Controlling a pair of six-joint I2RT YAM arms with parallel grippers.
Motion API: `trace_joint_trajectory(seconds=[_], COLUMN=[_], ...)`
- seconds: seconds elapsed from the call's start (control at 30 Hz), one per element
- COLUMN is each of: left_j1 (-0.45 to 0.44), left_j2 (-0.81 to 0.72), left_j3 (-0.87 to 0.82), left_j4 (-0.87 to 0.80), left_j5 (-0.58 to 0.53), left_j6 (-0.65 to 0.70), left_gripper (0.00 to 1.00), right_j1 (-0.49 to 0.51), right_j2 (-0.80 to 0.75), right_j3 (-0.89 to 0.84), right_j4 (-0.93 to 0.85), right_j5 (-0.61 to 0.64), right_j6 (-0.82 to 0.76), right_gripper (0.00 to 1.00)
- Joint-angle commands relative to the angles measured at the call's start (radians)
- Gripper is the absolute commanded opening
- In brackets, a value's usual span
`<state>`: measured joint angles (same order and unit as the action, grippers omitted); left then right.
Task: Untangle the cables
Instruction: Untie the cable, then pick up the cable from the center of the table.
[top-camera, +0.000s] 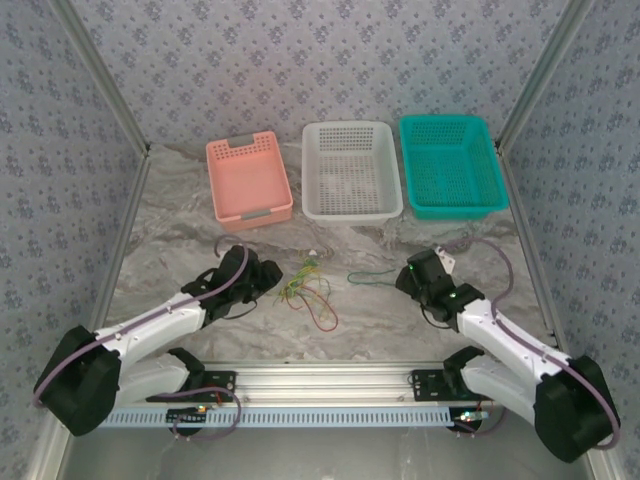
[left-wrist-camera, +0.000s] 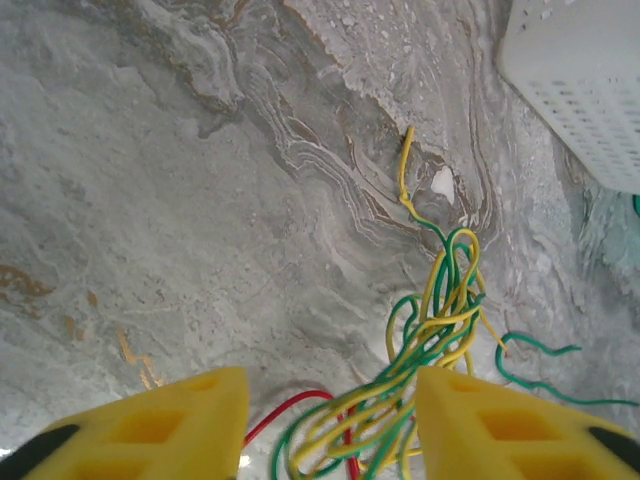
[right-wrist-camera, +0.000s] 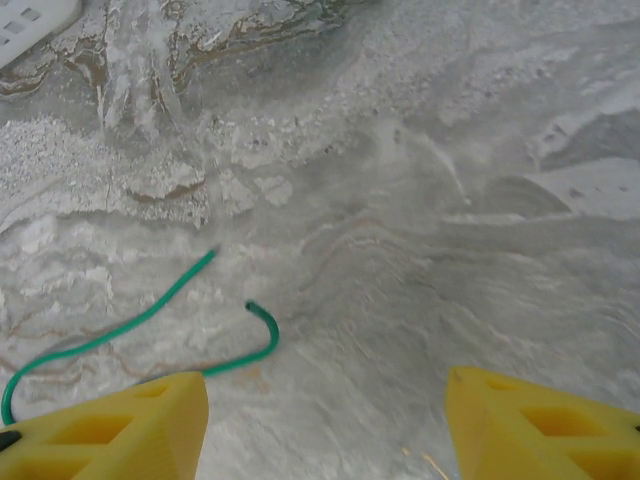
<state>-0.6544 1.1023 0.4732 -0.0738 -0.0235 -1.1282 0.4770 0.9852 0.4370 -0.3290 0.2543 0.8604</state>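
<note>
Two arms reach up from the bottom edge of the top view onto a grey marbled desk (top-camera: 190, 235). Left of centre, the left end effector (top-camera: 266, 279) sits low over the desk, pointing right at the cables (top-camera: 306, 290), a loose tangle of yellow, green and red strands just left of the frame's middle.

In the left wrist view its yellow fingers (left-wrist-camera: 190, 430) stand apart at the bottom corners, released. The yellow and green loops of the tangle (left-wrist-camera: 430, 330) run down between them, closer to the right-hand finger. A red wire (left-wrist-camera: 285, 408) curves in at bottom centre. One yellow end stretches up toward the middle of that frame.

Right of the tangle in the top view, a single green wire (top-camera: 372, 277) lies by itself on the desk, between the tangle and the right end effector (top-camera: 408, 272).

In the right wrist view that end effector's fingers (right-wrist-camera: 540, 430) are also spread wide and released over bare desk. The green wire (right-wrist-camera: 140, 320) crosses the lower left, with one end curling just above the left-hand finger.

Across the upper part of the top view stand a pink basket (top-camera: 248, 182), a white basket (top-camera: 350, 170) and a teal basket (top-camera: 452, 165), in a row.
</note>
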Motion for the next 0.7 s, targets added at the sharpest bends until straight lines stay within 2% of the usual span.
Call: trace_joint_trajectory(seconds=[0.0,0.23,0.4,0.47,0.6,0.67], left_j1=[0.002,0.002,0.002,0.002,0.002,0.002], left_j2=[-0.021,-0.069,-0.083,-0.093,-0.124,-0.132], left_j3=[0.043,0.101,0.152,0.167,0.189,0.209], left_j4=[-0.072,-0.193,-0.291,-0.329,-0.37,-0.39], left_j5=[-0.008,-0.033,-0.053,-0.067,-0.081,-0.081], left_j6=[0.034,0.087,0.126,0.134,0.15,0.167], left_gripper=[0.6,0.71,0.77,0.78,0.8,0.8], right_j1=[-0.011,-0.014,-0.015,-0.017,-0.003,0.018], right_j2=[0.069,0.222,0.282,0.299,0.283,0.236], right_j3=[0.004,0.017,0.034,0.047,0.09,0.106], right_j4=[0.135,0.183,0.201,0.202,0.15,0.106], right_j5=[-0.047,-0.025,0.0,0.0,0.028,0.063], right_j6=[-0.036,0.01,-0.006,-0.02,-0.065,-0.092], right_gripper=[0.64,0.47,0.39,0.31,0.03,0.0])
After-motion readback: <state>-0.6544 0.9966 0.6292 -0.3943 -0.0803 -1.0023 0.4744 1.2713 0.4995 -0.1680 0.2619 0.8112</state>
